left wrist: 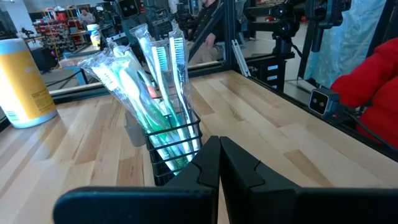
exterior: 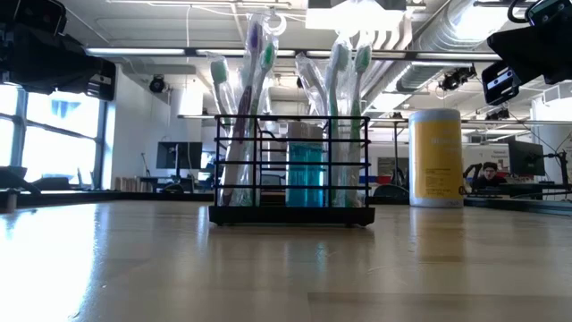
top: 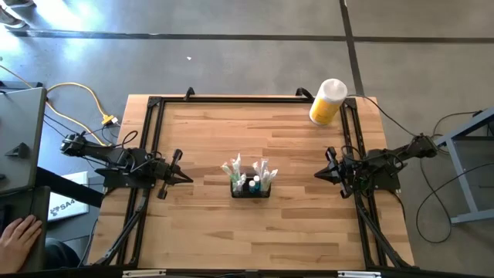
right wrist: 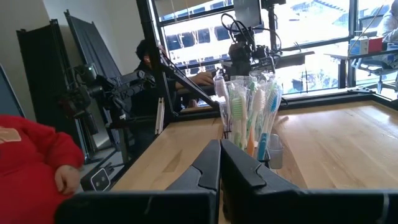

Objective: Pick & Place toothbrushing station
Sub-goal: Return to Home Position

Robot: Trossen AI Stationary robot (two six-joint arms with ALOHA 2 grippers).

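From the high view, the toothbrushing station [top: 252,188] stands mid-surface, packed with wrapped toothbrushes [top: 248,169]. My left claw [top: 185,178] and right claw [top: 319,174] flank it, well apart from it and pointing inward. A yellow bottle [top: 327,102] lies near the far right corner.

The low view shows the station upright and flat on the surface [exterior: 286,259], with the brushes rising far above its walls.

In the left wrist view the left claw's fingers are pressed together on nothing. The right wrist view shows the right claw the same.

My worry is that the tall, leaning wrappers make the station top-heavy. I judge that any swing toward the middle could snag one and tip the lot.
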